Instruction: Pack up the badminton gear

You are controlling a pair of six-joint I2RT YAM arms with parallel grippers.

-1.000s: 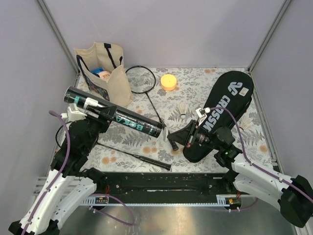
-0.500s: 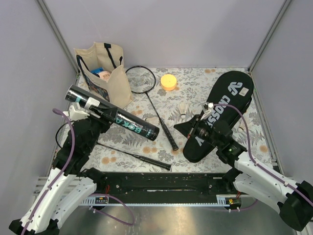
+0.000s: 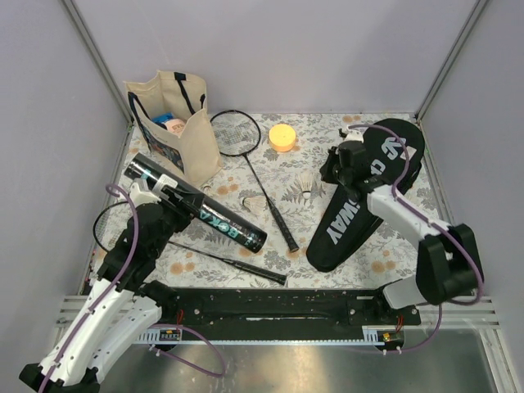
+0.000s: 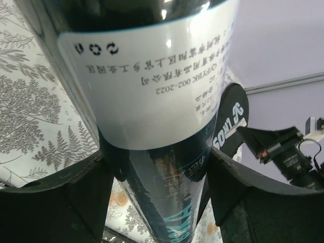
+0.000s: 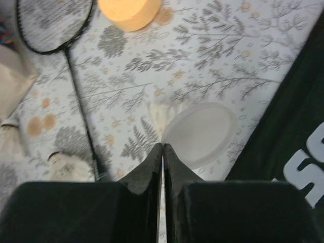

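Your right arm swung far, to the cover's (image 3: 360,214) left edge, right fingers (image 5: 144,174) pressed together, holding the tube's translucent lid. Left fingers (image 4: 55,202) clamp the tube (image 3: 205,217), slanting across the desk's (image 3: 319,127) left side.

cover (image 3: 354,223) lettered perhaps "CROSSWAY", tube (image 4: 152,81) "002-2022"
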